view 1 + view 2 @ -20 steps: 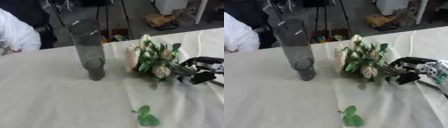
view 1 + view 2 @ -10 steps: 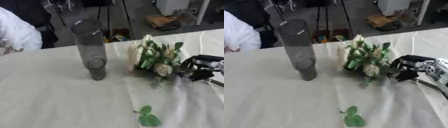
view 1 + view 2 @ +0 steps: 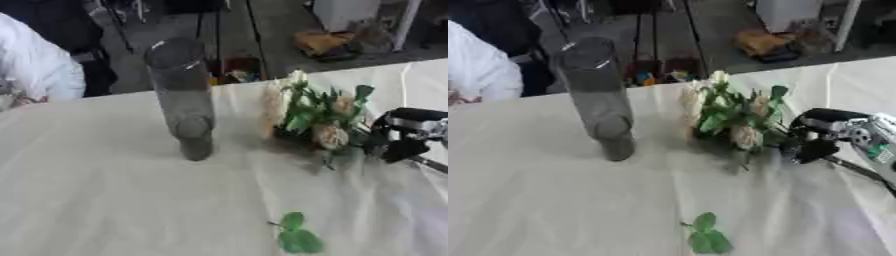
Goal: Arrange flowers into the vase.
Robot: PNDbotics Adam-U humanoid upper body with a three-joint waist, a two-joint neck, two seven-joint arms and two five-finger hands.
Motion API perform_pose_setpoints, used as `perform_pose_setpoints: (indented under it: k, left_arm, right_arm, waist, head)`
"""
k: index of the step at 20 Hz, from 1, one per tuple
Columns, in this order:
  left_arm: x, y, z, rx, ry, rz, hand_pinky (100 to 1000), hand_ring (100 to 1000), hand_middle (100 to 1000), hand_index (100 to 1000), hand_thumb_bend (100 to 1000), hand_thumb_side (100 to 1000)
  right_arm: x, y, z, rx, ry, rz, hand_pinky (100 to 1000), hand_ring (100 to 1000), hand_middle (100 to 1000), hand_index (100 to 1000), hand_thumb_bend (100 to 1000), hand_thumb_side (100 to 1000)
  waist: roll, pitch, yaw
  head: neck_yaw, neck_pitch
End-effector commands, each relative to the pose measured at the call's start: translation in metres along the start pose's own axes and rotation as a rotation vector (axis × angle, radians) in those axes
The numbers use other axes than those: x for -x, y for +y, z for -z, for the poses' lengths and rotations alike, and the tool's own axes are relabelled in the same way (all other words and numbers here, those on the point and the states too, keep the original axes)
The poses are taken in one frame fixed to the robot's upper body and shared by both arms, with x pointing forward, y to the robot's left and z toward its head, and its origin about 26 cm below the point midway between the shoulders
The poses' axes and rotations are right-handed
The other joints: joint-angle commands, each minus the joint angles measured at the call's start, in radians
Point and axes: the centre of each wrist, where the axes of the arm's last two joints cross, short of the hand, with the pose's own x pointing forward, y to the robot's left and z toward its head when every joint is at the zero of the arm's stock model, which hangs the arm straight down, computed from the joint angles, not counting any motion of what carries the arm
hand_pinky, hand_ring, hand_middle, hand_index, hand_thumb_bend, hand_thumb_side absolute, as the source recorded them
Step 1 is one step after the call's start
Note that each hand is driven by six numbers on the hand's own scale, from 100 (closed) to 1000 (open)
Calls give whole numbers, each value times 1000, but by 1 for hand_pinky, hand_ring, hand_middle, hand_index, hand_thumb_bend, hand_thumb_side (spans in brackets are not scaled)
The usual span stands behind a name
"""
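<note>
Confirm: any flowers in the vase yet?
No, the vase stands empty, and the flowers are beside it at the right hand.

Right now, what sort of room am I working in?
Probably a lab or workshop rather than a home: a table under a plain white cloth, black tripod-like stand legs on bare dark floor behind it, and cardboard clutter by the far wall.

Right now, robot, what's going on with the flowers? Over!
Right hand curled on flowers, bunch low over table. Left hand out of view. Vase upright, empty. Loose leaf on cloth, not blocking.
</note>
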Motion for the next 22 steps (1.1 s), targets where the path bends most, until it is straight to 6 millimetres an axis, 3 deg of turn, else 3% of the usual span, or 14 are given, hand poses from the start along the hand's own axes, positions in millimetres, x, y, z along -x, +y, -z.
perform_pose_setpoints:
  k: [1, 4, 6, 11, 16, 17, 18, 19, 22]
  left_arm:
    - [-5, 3, 7, 1, -27, 4, 861, 985, 931, 980, 100, 1000]
    - [-5, 3, 7, 1, -27, 2, 858, 982, 929, 980, 100, 1000]
    - [-5, 3, 7, 1, -27, 0, 856, 980, 926, 980, 100, 1000]
    - [-5, 3, 8, -1, -27, -2, 848, 971, 918, 978, 100, 1000]
    - [-6, 3, 8, -4, -26, -3, 842, 963, 913, 976, 100, 1000]
    - [-6, 3, 8, -4, -26, -3, 836, 957, 910, 976, 100, 1000]
    - [-5, 3, 8, -4, -25, -3, 836, 957, 910, 976, 100, 1000]
    - [-6, 3, 8, -5, -24, -2, 833, 954, 909, 976, 100, 1000]
    - [-6, 3, 8, -7, -22, -2, 831, 953, 908, 975, 100, 1000]
  right_arm:
    - [4, 0, 1, 1, 29, -14, 245, 284, 210, 317, 100, 469]
    - [5, 1, 3, 11, 31, -21, 116, 149, 100, 196, 100, 468]
    - [5, 1, 4, 13, 29, -21, 100, 100, 100, 168, 100, 468]
    - [6, 3, 8, 14, 23, -19, 100, 100, 100, 100, 100, 438]
    - [7, 7, 11, 13, 28, -3, 100, 100, 100, 100, 123, 394]
    - [8, 8, 12, 14, 26, 0, 100, 100, 100, 100, 247, 383]
    - [7, 8, 12, 20, 22, -1, 100, 100, 100, 100, 245, 387]
    - [6, 7, 12, 35, 13, -2, 100, 100, 100, 100, 185, 473]
    - [4, 6, 9, 105, -27, -9, 100, 100, 100, 100, 103, 445]
  waist:
    - [-3, -13, 2]
    - [-3, -12, 2]
    - [-4, -12, 3]
    - [-4, -10, 5]
    - [-4, -10, 7]
    - [-5, -10, 7]
    - [-5, -9, 7]
    - [-5, -9, 7]
    - [-6, -9, 7]
  head:
    - [1, -4]
    - [1, -1]
    - [0, 1]
    - [3, 5]
    - [5, 4]
    - [6, 3]
    - [8, 3]
    - [9, 4]
    - [17, 10]
